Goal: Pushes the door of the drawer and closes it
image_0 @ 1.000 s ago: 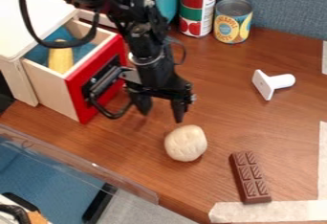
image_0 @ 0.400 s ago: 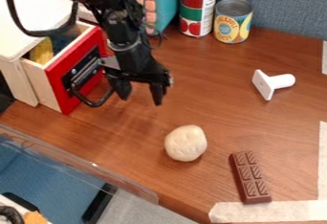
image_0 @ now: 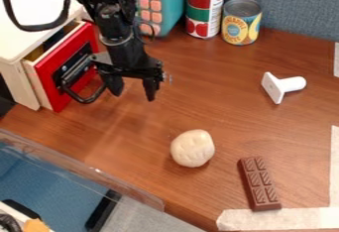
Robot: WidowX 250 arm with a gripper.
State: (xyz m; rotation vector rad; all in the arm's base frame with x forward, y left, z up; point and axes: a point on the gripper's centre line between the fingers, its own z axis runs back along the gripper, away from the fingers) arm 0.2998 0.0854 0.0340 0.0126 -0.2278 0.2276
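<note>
Red-fronted wooden drawer (image_0: 48, 72): slightly out of the cream box-shaped cabinet (image_0: 29, 23); it could jam askew if pushed harder at one side.
Black two-finger pincer (image_0: 132, 91): beside the drawer's front, fingers apart with nothing between them; pressure off-centre could make it slide along the front, leaving a gap.
Curved black handle (image_0: 84, 101): close to the pincer; a finger might hook it and drag the drawer open on retreat.
</note>
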